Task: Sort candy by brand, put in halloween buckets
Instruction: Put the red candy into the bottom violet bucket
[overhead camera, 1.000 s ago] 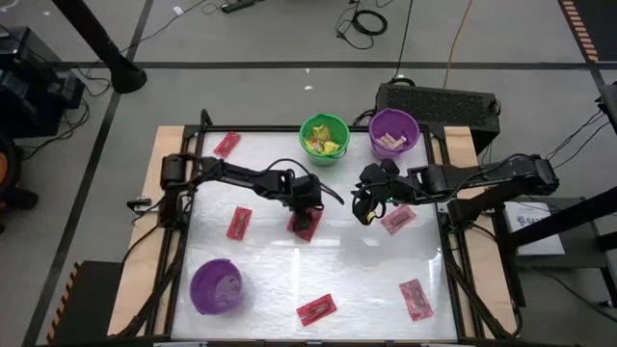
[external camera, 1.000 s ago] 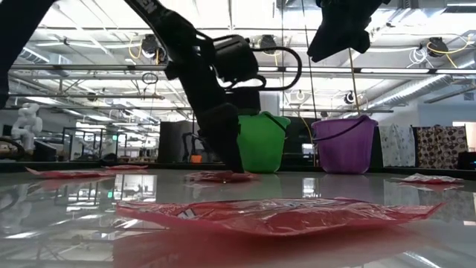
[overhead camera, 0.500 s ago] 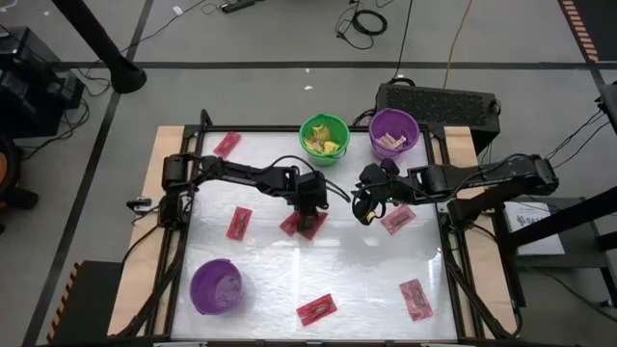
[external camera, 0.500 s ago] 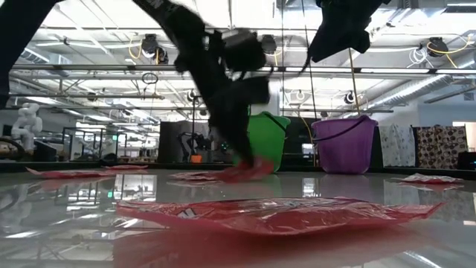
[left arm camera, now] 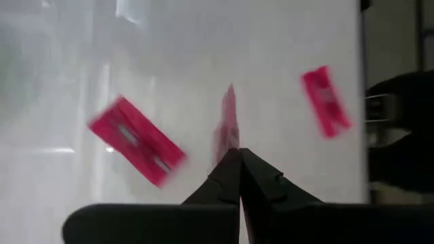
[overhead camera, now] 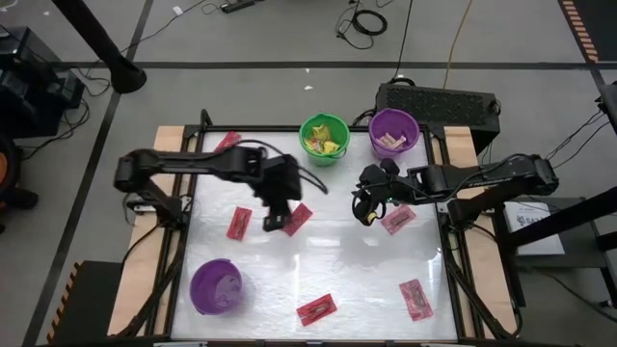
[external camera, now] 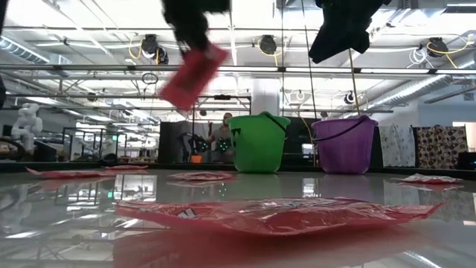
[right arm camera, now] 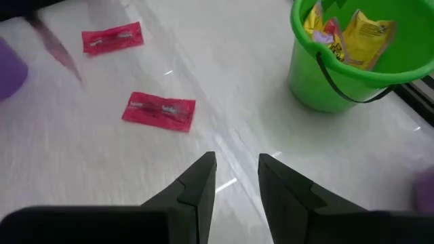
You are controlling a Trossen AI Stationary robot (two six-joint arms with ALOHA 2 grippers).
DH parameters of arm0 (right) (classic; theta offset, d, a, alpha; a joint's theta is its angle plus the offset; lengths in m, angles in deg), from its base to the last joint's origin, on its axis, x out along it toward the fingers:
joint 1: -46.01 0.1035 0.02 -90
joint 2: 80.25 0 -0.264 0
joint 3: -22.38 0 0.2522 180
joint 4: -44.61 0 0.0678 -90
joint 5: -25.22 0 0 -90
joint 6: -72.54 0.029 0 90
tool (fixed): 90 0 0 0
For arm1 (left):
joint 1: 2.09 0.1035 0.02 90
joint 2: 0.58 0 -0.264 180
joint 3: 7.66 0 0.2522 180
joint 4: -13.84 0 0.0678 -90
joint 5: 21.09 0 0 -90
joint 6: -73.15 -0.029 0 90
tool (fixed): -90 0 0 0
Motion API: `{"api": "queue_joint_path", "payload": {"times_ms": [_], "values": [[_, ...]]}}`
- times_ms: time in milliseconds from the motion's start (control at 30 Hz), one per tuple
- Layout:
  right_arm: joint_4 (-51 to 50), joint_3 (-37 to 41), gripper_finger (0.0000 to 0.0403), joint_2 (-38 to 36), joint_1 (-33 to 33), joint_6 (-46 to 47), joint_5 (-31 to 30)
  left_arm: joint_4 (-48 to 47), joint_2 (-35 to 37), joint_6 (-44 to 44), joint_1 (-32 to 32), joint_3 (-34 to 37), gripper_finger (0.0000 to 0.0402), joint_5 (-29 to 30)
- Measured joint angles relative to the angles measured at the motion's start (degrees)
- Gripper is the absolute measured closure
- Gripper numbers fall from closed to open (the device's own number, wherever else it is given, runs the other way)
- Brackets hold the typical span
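Left gripper (overhead camera: 276, 220): centre-left of the high view, jaws closed on a red packet (overhead camera: 298, 219) – the low view shows it lifted off the table
Right gripper (right arm camera: 234, 169): slightly parted, empty
Red packets: seemingly seven, blurred
Buckets: green bucket (overhead camera: 324, 140), two purple – upper right (overhead camera: 393, 133), lower left (overhead camera: 216, 287)

No words, brands or numbers can be read. The red packets (right arm camera: 159, 110) on the tabletop (right arm camera: 224, 88) carry pale print too blurred to make out, and the yellow packets (right arm camera: 365, 36) in the green bucket (right arm camera: 325, 85) show no readable lettering.
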Motion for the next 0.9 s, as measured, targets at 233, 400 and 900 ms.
{"api": "queue_joint_path", "payload": {"times_ms": [233, 400, 900], "values": [[0.95, 0.00, 0.0298, 0.63, 1.77, -4.59, 0.39, -3.81, 9.57, 23.19, -10.64, -0.11, 0.0401, 1.11], [4.29, 0.02, 0.0298, 1.50, 3.61, -6.65, 3.73, -6.66, 12.45, 40.15, -22.53, -0.09, 0.0401, 6.06], [15.25, -0.04, 0.0298, 2.56, 13.72, 19.14, 10.33, -14.80, 12.36, 56.65, -49.45, 8.22, 0.0401, 23.57]]}}
